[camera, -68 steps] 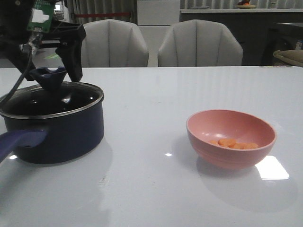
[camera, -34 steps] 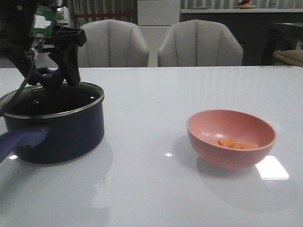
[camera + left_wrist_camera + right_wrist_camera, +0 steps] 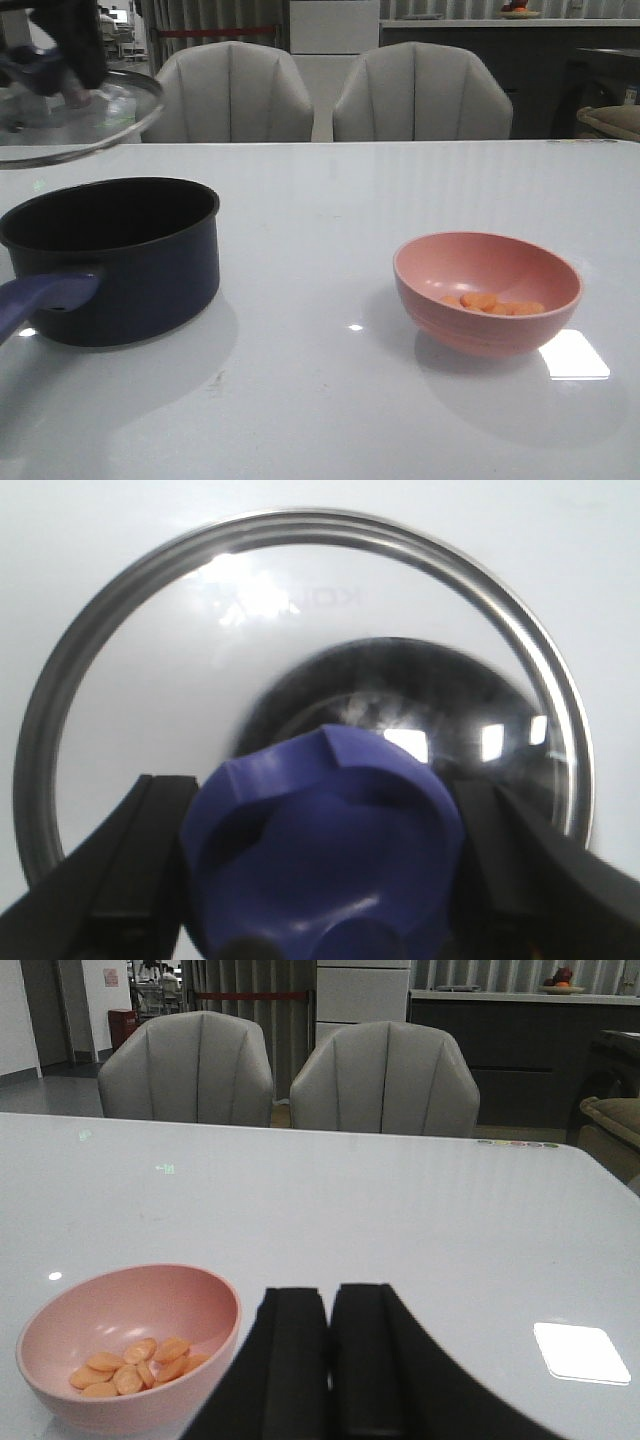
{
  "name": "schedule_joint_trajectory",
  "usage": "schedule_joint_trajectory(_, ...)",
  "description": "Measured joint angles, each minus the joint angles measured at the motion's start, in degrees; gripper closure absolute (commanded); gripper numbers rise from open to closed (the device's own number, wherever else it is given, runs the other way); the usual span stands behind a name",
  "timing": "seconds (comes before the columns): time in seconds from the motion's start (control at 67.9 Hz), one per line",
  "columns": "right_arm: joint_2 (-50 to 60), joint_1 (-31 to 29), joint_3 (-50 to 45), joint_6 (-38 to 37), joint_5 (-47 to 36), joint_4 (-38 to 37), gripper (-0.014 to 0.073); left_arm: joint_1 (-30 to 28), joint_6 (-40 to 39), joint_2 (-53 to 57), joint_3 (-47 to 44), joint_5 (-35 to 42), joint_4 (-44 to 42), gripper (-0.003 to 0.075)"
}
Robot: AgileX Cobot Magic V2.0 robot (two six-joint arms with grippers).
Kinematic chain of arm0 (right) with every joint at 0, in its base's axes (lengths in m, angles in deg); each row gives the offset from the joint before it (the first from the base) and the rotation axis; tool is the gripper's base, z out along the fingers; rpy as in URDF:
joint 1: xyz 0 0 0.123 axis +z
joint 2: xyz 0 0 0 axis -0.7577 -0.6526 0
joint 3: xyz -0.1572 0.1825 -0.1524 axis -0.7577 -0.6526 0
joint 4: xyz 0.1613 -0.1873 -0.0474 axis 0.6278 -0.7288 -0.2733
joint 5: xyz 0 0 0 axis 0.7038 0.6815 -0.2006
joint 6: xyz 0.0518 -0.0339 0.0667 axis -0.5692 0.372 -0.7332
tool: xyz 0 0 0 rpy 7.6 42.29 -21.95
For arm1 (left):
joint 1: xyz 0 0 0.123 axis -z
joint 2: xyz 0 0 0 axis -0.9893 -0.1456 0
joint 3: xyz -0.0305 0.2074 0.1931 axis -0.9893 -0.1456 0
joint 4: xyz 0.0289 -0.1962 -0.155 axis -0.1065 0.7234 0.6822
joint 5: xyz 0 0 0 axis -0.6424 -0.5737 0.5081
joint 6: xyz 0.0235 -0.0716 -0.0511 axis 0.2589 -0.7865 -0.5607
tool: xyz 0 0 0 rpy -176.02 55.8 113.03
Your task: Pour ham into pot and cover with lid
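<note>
The left gripper [image 3: 320, 880] pinched the blue-purple knob [image 3: 325, 845] of the glass lid [image 3: 80, 115], one dark finger pressed to each side of it, and held the lid tilted in the air above the pot [image 3: 120, 260]. The pot stood open near the left edge of the white table [image 3: 330, 200], its handle [image 3: 40, 300] pointing toward the front left corner. Judged as handled: the lid was rigid, fairly heavy for its size, and breakable glass in a smooth metal rim; the notched knob gave the only secure hold, and the tilt suggested it could swing on that single pinch. The ham [image 3: 495, 303], thin orange slices, lay loose in the pink bowl [image 3: 488, 290] toward the table's right side, well apart from the pot. The slices looked light and slick, likely to slide out together when tipped; the bowl seemed stiff and smooth, best taken by its rim. The right gripper [image 3: 328, 1360] hung well short of the bowl with fingers pressed together, holding nothing.
</note>
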Motion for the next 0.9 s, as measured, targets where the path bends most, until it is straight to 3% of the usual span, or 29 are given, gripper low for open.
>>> schedule_joint_trajectory(0.133,0.00,0.00,0.00,0.00,0.00,0.00,0.0447,-10.40,0.90,3.58,-6.73,0.42,-1.11,0.0483)
schedule_joint_trajectory(0.339,0.00,0.00,0.00,0.00,0.00,0.00,0.0447,-18.87,1.53,4.18,-18.65,6.84,-1.97,0.0483)
schedule_joint_trajectory(0.501,0.00,0.00,0.00,0.00,0.00,0.00,0.0447,-19.99,1.53,3.58,-24.80,12.07,-1.86,0.0482)
schedule_joint_trajectory(0.796,0.00,0.00,0.00,0.00,0.00,0.00,0.0447,-19.98,2.49,-3.06,-25.34,14.20,-1.29,0.0477)
schedule_joint_trajectory(0.899,0.00,0.00,0.00,0.00,0.00,0.00,0.0447,-19.98,3.13,-4.64,-25.34,14.93,-1.08,0.0426)
